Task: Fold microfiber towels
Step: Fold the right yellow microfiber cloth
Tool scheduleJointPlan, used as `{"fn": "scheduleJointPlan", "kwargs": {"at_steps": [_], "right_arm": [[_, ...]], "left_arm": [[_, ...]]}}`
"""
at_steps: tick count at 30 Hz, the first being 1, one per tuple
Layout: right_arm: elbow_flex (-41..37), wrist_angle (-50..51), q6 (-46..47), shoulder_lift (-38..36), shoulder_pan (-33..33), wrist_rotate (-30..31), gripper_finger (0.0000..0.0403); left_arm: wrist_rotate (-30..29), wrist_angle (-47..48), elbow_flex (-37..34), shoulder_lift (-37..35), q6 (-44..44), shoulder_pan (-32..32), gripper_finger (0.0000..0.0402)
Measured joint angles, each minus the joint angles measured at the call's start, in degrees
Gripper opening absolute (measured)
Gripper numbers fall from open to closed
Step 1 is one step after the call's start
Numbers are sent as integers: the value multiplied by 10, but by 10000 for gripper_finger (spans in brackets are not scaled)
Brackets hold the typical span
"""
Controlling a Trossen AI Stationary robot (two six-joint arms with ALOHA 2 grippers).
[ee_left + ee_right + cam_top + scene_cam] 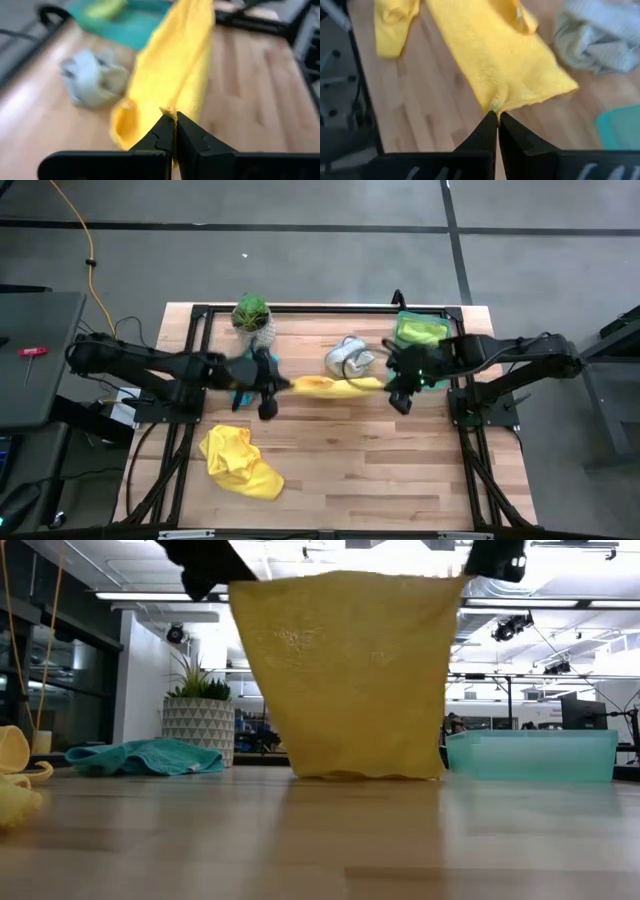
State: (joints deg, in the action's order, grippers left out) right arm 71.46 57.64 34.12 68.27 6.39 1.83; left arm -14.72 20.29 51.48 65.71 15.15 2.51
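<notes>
Nearest the front edge of the pale wood-plank surface [400, 470] lies a crumpled yellow towel [238, 461], a soft heap with no flat edge showing. Behind it, mid-surface, a second yellow towel [345, 675] hangs stretched between the arms, its lower hem at or just above the wood: the left gripper [174, 119] is clamped on one top corner and the right gripper [497, 116] is pinched on the other. It looks light, limp and napped, so it should drape rather than hold a crease; corners are probably the surest places to take hold. Just beyond lies a bunched grey-white towel [348, 357] and, behind the left arm, a rumpled teal towel [145, 756]. Farthest back stand a translucent green tray [530, 753], smooth and rigid, holding a lime green towel [419, 332], and a potted plant [253, 316].
</notes>
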Motion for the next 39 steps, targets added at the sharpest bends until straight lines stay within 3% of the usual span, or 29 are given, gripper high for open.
{"fn": "scheduleJointPlan", "kwargs": {"at_steps": [4, 9, 22, 25, 30, 36, 39], "right_arm": [[0, 4, 17, -2, 19, 27, 0], [0, 4, 5, -18, -26, 74, 0], [1, -22, -116, -31, -138, 93, 0], [19, -19, -125, -30, -138, 104, 0], [81, 11, -136, -30, -118, 127, 0], [150, 35, -135, -29, -115, 132, 1], [174, 35, -130, -29, -115, 132, 1]], "left_arm": [[-73, -7, 0, 11, 3, 50, 0], [-200, -9, 0, -4, -74, 29, 0], [-225, -15, 50, -20, -374, -89, 0], [-270, -10, 58, -20, -412, -88, 0], [-356, 6, 61, -20, -421, -58, 0], [-389, -15, 62, -21, -386, -30, 4], [-392, -26, 62, -21, -318, -17, 4]]}}
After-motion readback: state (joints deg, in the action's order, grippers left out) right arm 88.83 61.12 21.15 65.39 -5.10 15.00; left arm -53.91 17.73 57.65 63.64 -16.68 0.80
